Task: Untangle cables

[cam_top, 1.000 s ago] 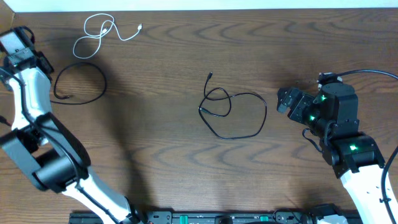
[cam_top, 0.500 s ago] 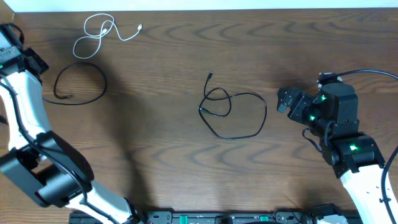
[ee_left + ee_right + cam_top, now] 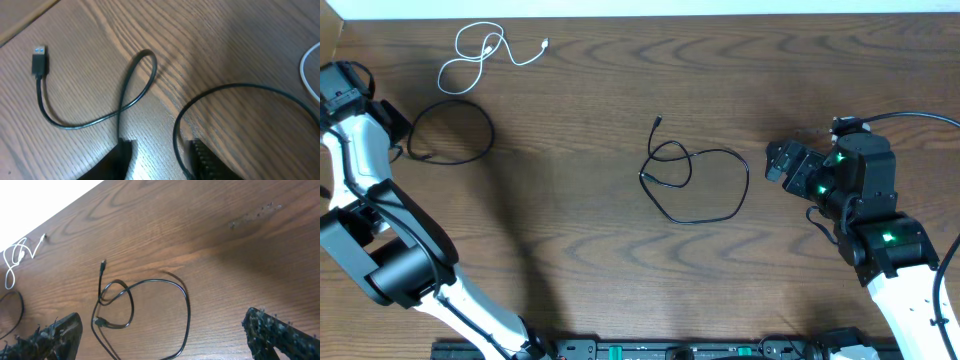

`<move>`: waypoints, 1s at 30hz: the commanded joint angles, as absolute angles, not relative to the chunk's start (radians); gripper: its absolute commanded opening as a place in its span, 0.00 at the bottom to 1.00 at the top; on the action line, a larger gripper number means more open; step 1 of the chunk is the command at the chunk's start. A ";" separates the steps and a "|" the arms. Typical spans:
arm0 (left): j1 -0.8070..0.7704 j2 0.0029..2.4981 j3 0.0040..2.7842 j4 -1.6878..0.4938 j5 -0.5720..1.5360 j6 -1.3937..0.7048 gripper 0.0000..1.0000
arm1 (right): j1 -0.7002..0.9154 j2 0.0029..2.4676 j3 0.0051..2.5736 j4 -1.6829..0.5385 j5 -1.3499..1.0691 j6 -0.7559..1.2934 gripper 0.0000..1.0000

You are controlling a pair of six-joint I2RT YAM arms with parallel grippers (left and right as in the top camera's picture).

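Black cable [image 3: 235, 85] runs between the parted left claw [image 3: 160, 144], seen only by wrist; right claw [image 3: 161, 319] gapes.

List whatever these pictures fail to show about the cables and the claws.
Left wrist view: left black cable leaves the bottom edge between the left claw's fingers; the rest is cut off.
Left wrist view: white cable, only a sliver at the right edge.
Overhead: middle black cable, crossings too small to tell which strand lies on top.
Right wrist view: right claw, fingers cut by the bottom edge.
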State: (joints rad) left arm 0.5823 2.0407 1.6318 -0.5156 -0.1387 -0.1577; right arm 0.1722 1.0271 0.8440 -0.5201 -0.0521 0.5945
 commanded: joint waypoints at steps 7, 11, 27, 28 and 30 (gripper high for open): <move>0.603 1.965 1.634 -0.424 -0.069 -0.150 0.08 | 0.164 1.026 0.848 -0.521 -0.043 0.597 0.99; 0.603 1.823 1.634 -0.286 0.217 -0.152 0.08 | 0.164 1.026 0.848 -0.521 -0.044 0.597 0.99; 0.787 2.005 1.604 -0.475 0.374 -0.152 0.08 | 0.164 1.026 0.848 -0.521 -0.043 0.597 0.99; 0.802 2.016 1.604 -0.482 0.373 -0.152 0.08 | 0.164 1.026 0.848 -0.521 -0.044 0.597 0.99; 0.843 2.039 1.604 -0.490 0.374 -0.152 0.37 | 0.164 1.026 0.848 -0.521 -0.044 0.597 0.99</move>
